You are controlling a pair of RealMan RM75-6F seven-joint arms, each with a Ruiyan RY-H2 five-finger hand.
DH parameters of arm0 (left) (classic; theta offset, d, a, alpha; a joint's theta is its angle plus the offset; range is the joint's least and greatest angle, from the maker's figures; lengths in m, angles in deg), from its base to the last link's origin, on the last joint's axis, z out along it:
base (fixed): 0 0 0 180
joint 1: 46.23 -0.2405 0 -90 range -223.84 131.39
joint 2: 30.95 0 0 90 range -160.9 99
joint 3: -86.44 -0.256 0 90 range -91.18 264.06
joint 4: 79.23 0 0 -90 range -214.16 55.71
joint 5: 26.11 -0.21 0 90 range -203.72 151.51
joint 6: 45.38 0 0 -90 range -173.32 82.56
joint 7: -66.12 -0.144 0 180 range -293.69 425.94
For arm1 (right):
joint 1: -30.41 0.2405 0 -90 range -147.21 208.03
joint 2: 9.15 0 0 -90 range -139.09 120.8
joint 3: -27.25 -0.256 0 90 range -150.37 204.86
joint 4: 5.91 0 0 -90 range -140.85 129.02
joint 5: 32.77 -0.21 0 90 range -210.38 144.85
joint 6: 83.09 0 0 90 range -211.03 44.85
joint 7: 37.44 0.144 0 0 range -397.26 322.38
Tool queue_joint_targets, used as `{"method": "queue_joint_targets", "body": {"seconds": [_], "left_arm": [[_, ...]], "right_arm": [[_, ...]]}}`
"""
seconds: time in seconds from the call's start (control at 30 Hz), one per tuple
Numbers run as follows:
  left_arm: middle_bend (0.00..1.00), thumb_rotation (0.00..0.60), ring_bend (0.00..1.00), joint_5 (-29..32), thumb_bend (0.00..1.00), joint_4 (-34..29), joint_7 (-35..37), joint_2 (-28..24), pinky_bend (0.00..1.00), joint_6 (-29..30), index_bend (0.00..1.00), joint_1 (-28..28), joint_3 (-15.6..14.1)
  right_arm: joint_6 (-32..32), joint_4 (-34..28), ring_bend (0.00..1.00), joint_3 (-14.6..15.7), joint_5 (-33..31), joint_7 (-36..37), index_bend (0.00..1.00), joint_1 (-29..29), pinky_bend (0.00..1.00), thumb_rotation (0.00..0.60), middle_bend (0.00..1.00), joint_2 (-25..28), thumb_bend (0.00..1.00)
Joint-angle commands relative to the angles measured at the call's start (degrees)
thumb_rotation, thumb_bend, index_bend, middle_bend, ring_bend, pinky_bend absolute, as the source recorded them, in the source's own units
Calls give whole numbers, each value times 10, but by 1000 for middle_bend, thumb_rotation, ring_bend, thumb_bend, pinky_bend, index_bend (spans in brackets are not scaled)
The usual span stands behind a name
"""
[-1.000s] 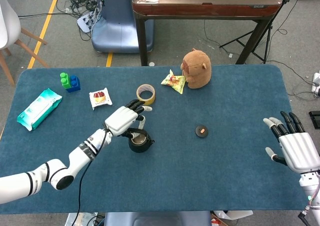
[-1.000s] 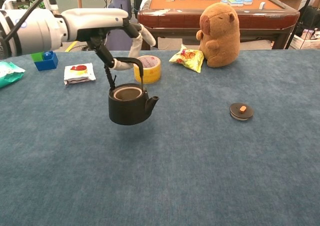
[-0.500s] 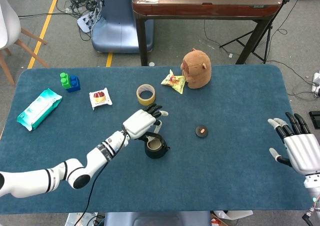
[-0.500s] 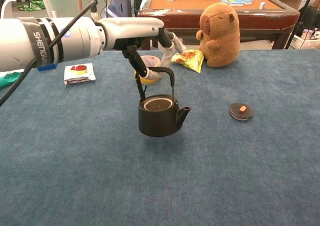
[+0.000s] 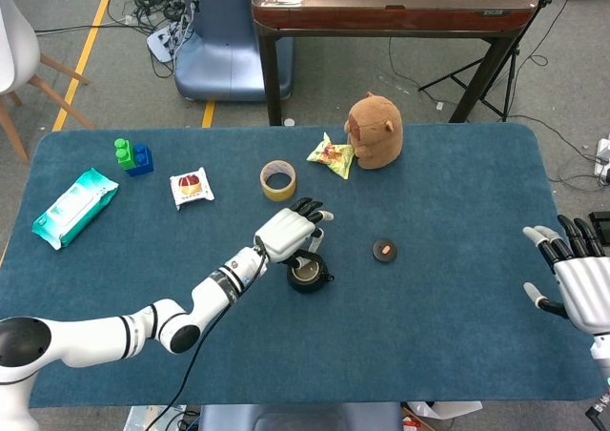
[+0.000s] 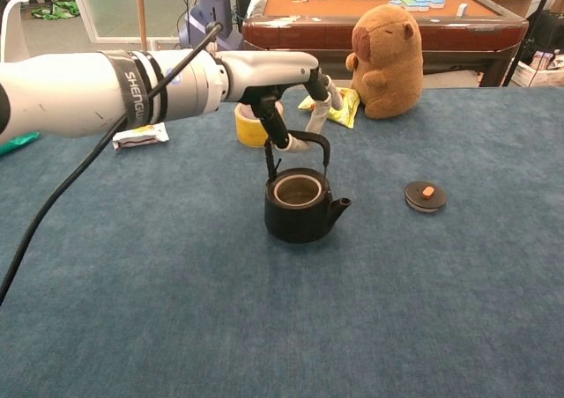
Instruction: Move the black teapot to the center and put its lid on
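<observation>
left hand (image 6: 280, 88) fingers hooking teapot (image 6: 301, 208) handle | right hand (image 5: 581, 283) fingers spread, head view only

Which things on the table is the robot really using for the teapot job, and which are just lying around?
For the job:
black teapot
teapot lid
left hand, holding the teapot's handle

Just lying around:
capybara plush
tape roll
yellow snack bag
red-and-white snack packet
wet wipes pack
toy blocks

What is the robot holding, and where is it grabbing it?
The left hand holds the black teapot by its arched handle on top. The right hand is open and holds nothing.
</observation>
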Motion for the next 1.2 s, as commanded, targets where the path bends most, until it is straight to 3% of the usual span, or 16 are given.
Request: {"method": "queue_joint_targets", "body": {"seconds": [0.03,0.43,0.67,0.77,0.9,1.07,1.2], "left_arm": [[167,600,0,10,358,14,-7,11,0,-4,649,8,1],[167,600,0,42,358,56,-28,42,0,-13,646,30,0],[167,600,0,57,358,78,-42,54,0,-20,587,40,-6],[166,600,0,65,358,82,-48,56,0,-22,508,42,-7],[160,600,0,73,358,82,-51,57,0,-21,333,45,-7],[46,600,0,74,303,77,-53,53,0,-17,94,43,-9],[0,600,0,72,268,63,-51,42,0,-14,3,39,-10]], "right_arm": [[0,4,15,1,0,4,170,-1,32,600,211,0,227],[-2,18,15,-1,-9,20,170,-4,32,600,211,0,228],[-4,24,15,-1,-12,25,170,-4,32,600,211,-2,227],[-4,26,15,-1,-12,27,170,-4,32,600,211,-3,228],[-5,26,15,-1,-10,28,170,-4,32,600,211,-3,227],[-4,26,15,-2,-9,28,170,-4,32,600,211,-3,228],[-6,24,15,-2,-8,26,170,-1,32,600,211,-2,227]]}}
